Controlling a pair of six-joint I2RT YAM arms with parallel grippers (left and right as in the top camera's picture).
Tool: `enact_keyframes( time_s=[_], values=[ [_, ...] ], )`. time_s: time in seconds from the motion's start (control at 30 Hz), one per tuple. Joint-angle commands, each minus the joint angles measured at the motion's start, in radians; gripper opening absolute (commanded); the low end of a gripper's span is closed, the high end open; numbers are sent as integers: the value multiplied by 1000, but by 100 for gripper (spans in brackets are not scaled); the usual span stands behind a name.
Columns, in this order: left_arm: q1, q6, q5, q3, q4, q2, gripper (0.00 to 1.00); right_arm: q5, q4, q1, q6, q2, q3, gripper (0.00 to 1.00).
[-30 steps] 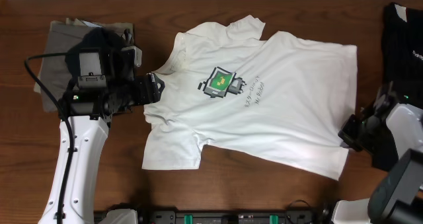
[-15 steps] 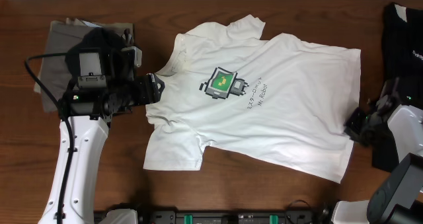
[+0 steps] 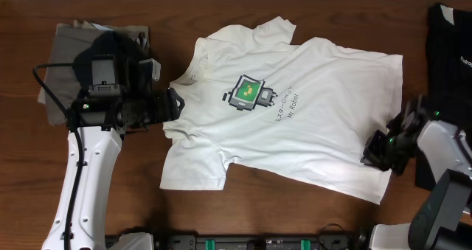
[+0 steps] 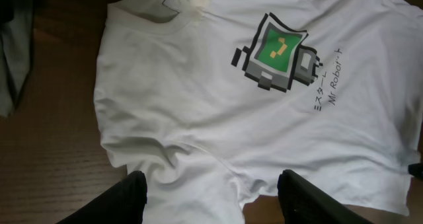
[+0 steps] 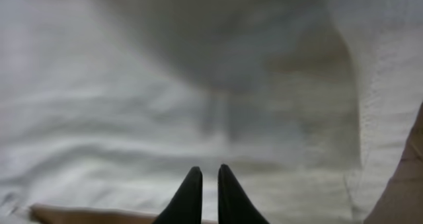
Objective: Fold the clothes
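The white T-shirt [image 3: 310,125] lies flat and face up on the table, collar to the left and hem to the right. Its green pixel-robot print [image 3: 249,94] also shows in the left wrist view [image 4: 277,52]. My left gripper [image 3: 174,106] is open and empty, hovering by the collar and near sleeve [image 4: 211,191]. My right gripper [image 3: 371,153] sits over the hem's near right corner. In the right wrist view its fingertips [image 5: 206,178] are almost together over white cloth [image 5: 165,105], with nothing seen between them.
A folded grey-olive garment [image 3: 65,43] lies at the back left, partly under the left arm. A black garment [image 3: 446,43] lies along the right edge. Bare wood shows in front of the shirt [image 3: 280,206].
The shirt's hem edge shifted slightly to the right. My right gripper first moved slightly right, still at the hem, then came back left onto the shirt's near right corner. The left arm barely moved.
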Motion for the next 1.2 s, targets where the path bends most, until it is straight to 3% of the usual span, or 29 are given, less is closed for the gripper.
enact_keyframes(
  time_s=[0.0, 0.23, 0.37, 0.5, 0.63, 0.87, 1.03, 1.17],
  values=[
    [-2, 30, -8, -8, -4, 8, 65, 117, 74, -3, 104, -7, -84, 9],
    [-2, 41, -8, -8, -4, 8, 65, 372, 50, -89, 209, -8, -106, 1],
    [-2, 52, -9, -8, -4, 8, 65, 394, 38, -157, 206, -9, -71, 2],
    [-2, 52, -8, -8, -4, 8, 66, 235, 53, -170, 44, -11, -14, 13],
    [-2, 52, -8, -8, -3, 11, 66, -95, 68, -168, -130, -31, 69, 18],
    [-19, 55, -6, -7, 105, 100, 64, -353, 81, -164, -140, -93, 205, 24],
    [-89, 55, 0, 29, 217, 268, 45, -441, 142, -141, -140, -101, 219, 24],
    [-145, 98, -5, 173, 225, 442, 44, -462, 158, -106, -139, -101, 219, 23]
  ],
)
